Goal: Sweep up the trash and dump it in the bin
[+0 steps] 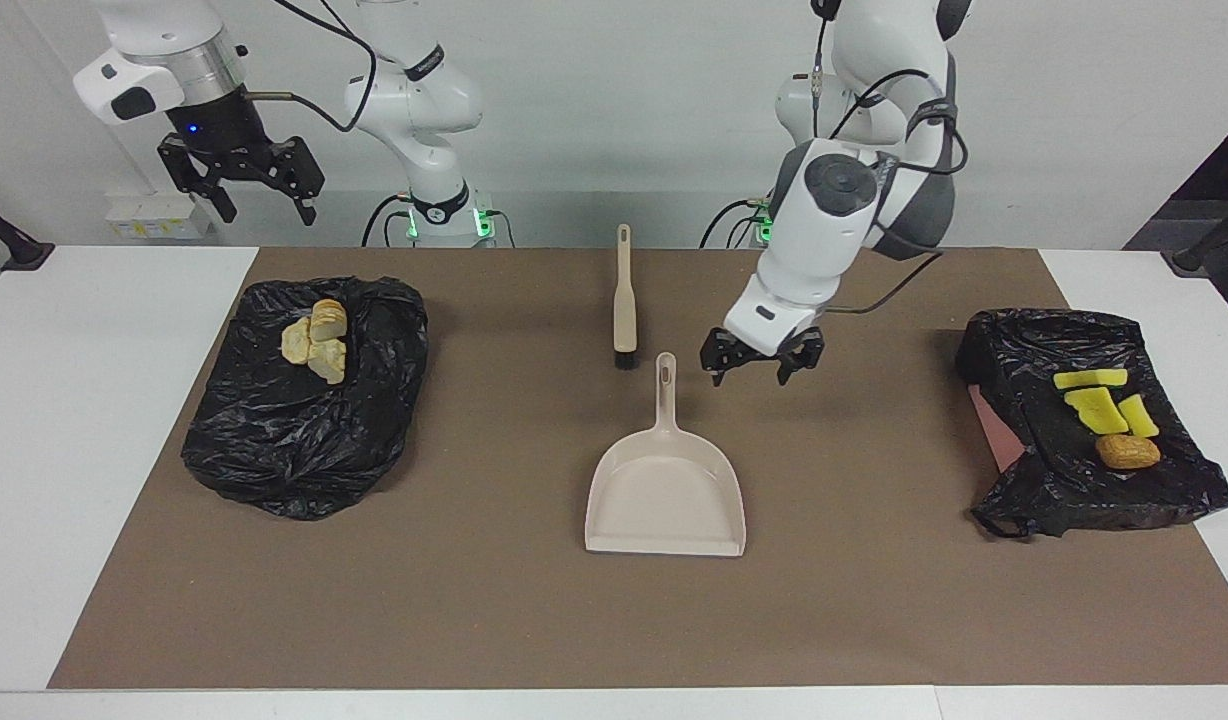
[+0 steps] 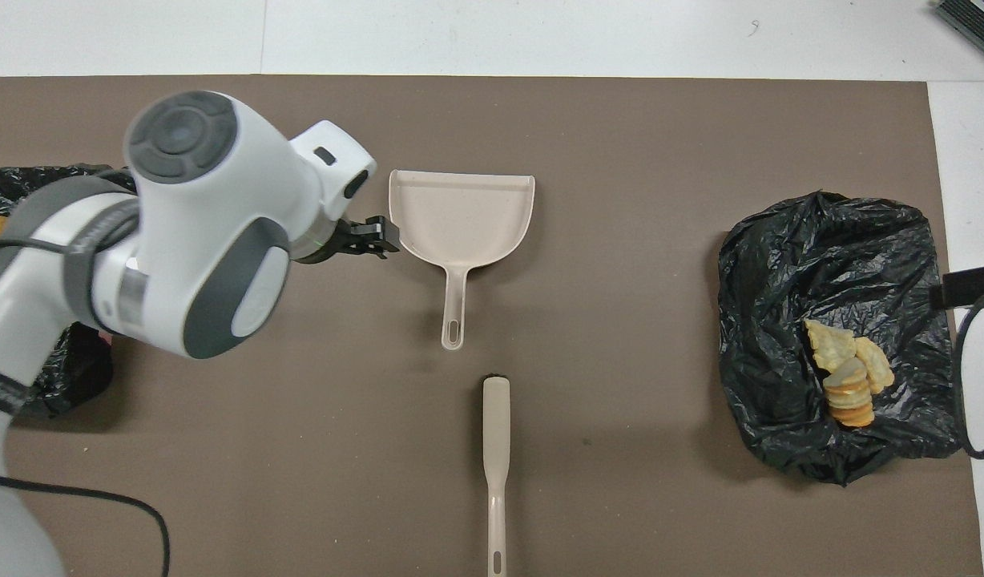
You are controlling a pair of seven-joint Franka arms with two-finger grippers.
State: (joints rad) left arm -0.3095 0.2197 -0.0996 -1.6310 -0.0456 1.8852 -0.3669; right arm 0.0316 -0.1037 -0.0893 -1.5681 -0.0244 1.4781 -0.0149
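Seven small trash pieces were seen already in two crumpled black bin bags: bread pieces [image 1: 316, 340] at nine o'clock of the bench, yellow sponge bits [image 1: 1099, 398] at three. The empty beige plastic dustpan [image 1: 666, 490] lay free; the left gripper [image 1: 761, 365] hung beside its handle, jaws apart. The right gripper [image 1: 242, 185] waited aloft, jaws apart. The dumping was judged done; only withdrawal remained.

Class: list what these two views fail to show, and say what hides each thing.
- Overhead view: the left arm covers most of the bin bag at its end; the yellow sponge bits show whole only in the facing view.
- Overhead view: the right claw lies outside the frame.
- Both views: black plastic hides whatever is under each bag.
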